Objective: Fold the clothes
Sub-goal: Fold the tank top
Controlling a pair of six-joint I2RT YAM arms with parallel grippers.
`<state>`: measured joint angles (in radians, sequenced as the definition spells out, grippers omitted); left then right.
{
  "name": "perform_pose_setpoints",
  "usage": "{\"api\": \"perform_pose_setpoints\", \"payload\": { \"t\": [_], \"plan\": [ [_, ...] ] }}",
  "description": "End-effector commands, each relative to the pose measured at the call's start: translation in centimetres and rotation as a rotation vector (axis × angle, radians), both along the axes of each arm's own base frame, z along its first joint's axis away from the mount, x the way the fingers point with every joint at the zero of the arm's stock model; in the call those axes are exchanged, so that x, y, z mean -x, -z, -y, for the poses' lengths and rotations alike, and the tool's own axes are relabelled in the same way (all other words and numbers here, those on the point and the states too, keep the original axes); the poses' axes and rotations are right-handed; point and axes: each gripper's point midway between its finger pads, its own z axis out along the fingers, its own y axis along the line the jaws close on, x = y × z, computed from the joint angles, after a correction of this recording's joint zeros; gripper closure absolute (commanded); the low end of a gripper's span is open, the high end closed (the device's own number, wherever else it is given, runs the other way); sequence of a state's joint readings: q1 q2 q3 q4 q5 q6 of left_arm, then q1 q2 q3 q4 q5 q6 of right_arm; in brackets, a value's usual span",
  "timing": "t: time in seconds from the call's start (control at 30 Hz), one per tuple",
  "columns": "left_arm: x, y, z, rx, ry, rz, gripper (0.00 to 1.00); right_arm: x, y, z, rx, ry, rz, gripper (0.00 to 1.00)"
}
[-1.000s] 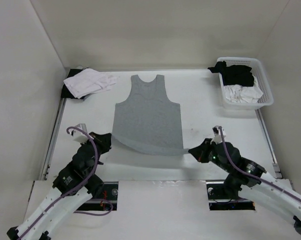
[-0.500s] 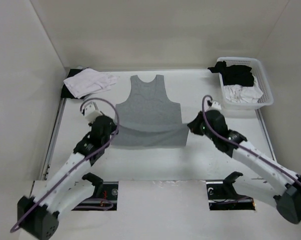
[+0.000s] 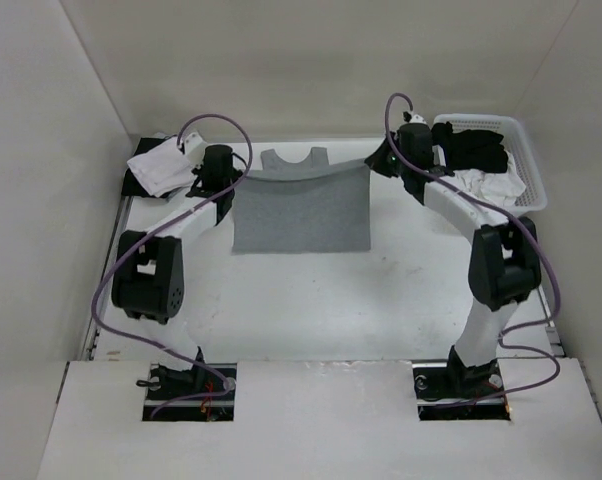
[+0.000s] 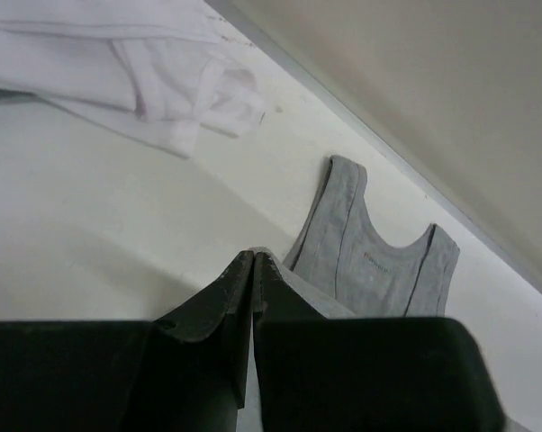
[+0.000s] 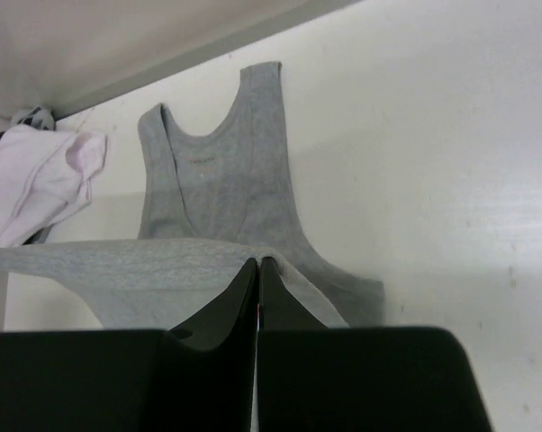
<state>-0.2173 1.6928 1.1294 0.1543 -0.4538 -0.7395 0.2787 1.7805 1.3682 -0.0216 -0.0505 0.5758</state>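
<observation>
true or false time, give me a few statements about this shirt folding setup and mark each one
1. The left gripper and right gripper are both shut on the grey tank top's hem. True.
2. The tank top lies spread flat in one layer. False: its hem is held up, doubled over its upper half.
3. The basket sits at the far left. False: far right.
4. A white garment lies left of the tank top. True.
5. The basket is empty. False: it holds black and white clothes.

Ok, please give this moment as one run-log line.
grey tank top: hem held up near straps, not yet laid down | left gripper: shut on hem corner | right gripper: shut on hem corner
</observation>
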Motion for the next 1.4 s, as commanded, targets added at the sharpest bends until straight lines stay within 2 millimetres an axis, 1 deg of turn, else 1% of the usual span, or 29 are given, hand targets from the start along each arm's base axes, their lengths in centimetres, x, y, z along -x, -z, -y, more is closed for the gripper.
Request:
{"api": "perform_pose_setpoints", "payload": {
  "t": [0.0, 0.1, 0.17, 0.23, 0.27, 0.3, 0.37, 0.4, 0.43, 0.47, 0.5, 0.53, 0.57, 0.6, 0.63, 0.67, 0.7, 0.77, 0.8, 0.87, 0.9, 0.97, 1.0, 1.03, 1.1, 1.2, 1.3, 1.37],
  "plan": [
    [-4.7, -3.8, -0.1, 0.010, -0.003, 0.124, 0.99, -4.9, -3.8, -0.5, -0.041, -0.036, 0.106, 1.00],
    [-8.0, -2.6, -0.4, 0.002, -0.015, 0.107, 0.99, -9.2, -2.8, -0.6, -0.039, -0.036, 0.093, 0.99],
    [-10.2, -1.2, -0.5, -0.005, -0.025, 0.083, 0.98, -11.8, -1.3, -0.6, -0.051, -0.027, 0.076, 0.99],
    [-12.3, 0.1, -0.6, -0.011, -0.029, 0.063, 0.96, -13.6, -0.1, -0.8, -0.061, -0.019, 0.065, 0.97],
    [-12.9, 0.8, -0.7, -0.018, -0.035, 0.051, 0.94, -14.5, 0.6, -1.1, -0.072, -0.017, 0.057, 0.90],
    [-13.3, 1.1, -1.0, -0.024, -0.046, 0.043, 0.89, -14.9, 0.9, -1.2, -0.075, -0.020, 0.060, 0.85],
    [-13.7, 0.9, -1.3, -0.028, -0.052, 0.048, 0.72, -15.3, 1.2, -1.2, -0.067, -0.010, 0.064, 0.64],
    [-13.5, 0.2, -1.4, -0.027, -0.049, 0.059, 0.63, -15.0, 0.9, -1.1, -0.063, -0.007, 0.068, 0.56],
    [-13.0, -0.8, -1.3, -0.025, -0.041, 0.076, 0.53, -14.5, 0.5, -1.1, -0.060, -0.007, 0.075, 0.51],
    [-12.3, -2.0, -1.2, -0.028, -0.034, 0.097, 0.46, -13.8, 0.0, -1.0, -0.062, -0.002, 0.081, 0.47],
    [-11.3, -3.2, -0.7, -0.030, -0.016, 0.125, 0.42, -12.9, -0.4, -1.1, -0.062, -0.002, 0.085, 0.45],
    [-9.9, -4.4, 0.4, -0.035, 0.013, 0.156, 0.40, -11.9, -1.0, -1.0, -0.063, 0.005, 0.093, 0.43],
    [-8.7, -5.2, 1.2, -0.040, 0.031, 0.178, 0.39, -11.0, -1.2, -0.8, -0.063, 0.013, 0.096, 0.42],
    [-7.0, -5.7, 2.4, -0.041, 0.059, 0.200, 0.39, -9.6, -1.5, -0.9, -0.066, 0.020, 0.101, 0.42],
    [-5.1, -5.9, 3.7, -0.042, 0.096, 0.211, 0.40, -8.0, -1.5, -0.9, -0.065, 0.028, 0.106, 0.44],
    [-3.1, -5.5, 4.8, -0.048, 0.121, 0.205, 0.41, -6.3, -1.1, -0.8, -0.064, 0.037, 0.106, 0.55],
    [-1.2, -4.7, 5.6, -0.047, 0.142, 0.193, 0.43, -4.7, -0.6, -0.9, -0.061, 0.043, 0.107, 0.67],
    [2.4, -2.1, 6.7, -0.033, 0.177, 0.144, 0.46, -1.6, 1.2, -0.1, -0.038, 0.073, 0.083, 0.96],
    [4.1, -0.7, 7.0, -0.028, 0.195, 0.116, 0.48, -0.1, 2.3, 0.3, -0.027, 0.088, 0.057, 1.00],
    [7.3, 2.7, 6.8, -0.020, 0.213, 0.043, 0.49, 2.5, 4.5, 1.4, -0.015, 0.123, 0.016, 0.98],
    [8.8, 4.3, 6.4, -0.006, 0.209, 0.009, 0.49, 3.7, 5.6, 1.8, -0.016, 0.133, -0.005, 0.92],
    [11.3, 7.1, 5.3, 0.044, 0.180, -0.050, 0.49, 5.5, 7.6, 2.4, -0.011, 0.144, -0.041, 0.69],
    [12.2, 8.2, 4.8, 0.069, 0.171, -0.067, 0.47, 6.2, 8.5, 2.5, -0.010, 0.138, -0.055, 0.59],
    [12.6, 8.9, 4.1, 0.093, 0.152, -0.077, 0.45, 6.5, 9.3, 2.6, -0.009, 0.133, -0.068, 0.51],
    [12.5, 9.9, 3.7, 0.157, 0.150, -0.085, 0.44, 6.7, 10.9, 2.2, -0.025, 0.105, -0.104, 0.44],
    [11.7, 10.4, 4.2, 0.220, 0.179, -0.069, 0.42, 6.0, 12.2, 1.9, -0.068, 0.089, -0.128, 0.41],
    [11.2, 11.2, 4.1, 0.245, 0.174, -0.070, 0.41, 5.6, 12.3, 1.8, -0.088, 0.088, -0.128, 0.39],
    [11.0, 12.0, 4.1, 0.269, 0.171, -0.082, 0.42, 5.7, 12.4, 1.7, -0.087, 0.095, -0.138, 0.41]
  ]
}}
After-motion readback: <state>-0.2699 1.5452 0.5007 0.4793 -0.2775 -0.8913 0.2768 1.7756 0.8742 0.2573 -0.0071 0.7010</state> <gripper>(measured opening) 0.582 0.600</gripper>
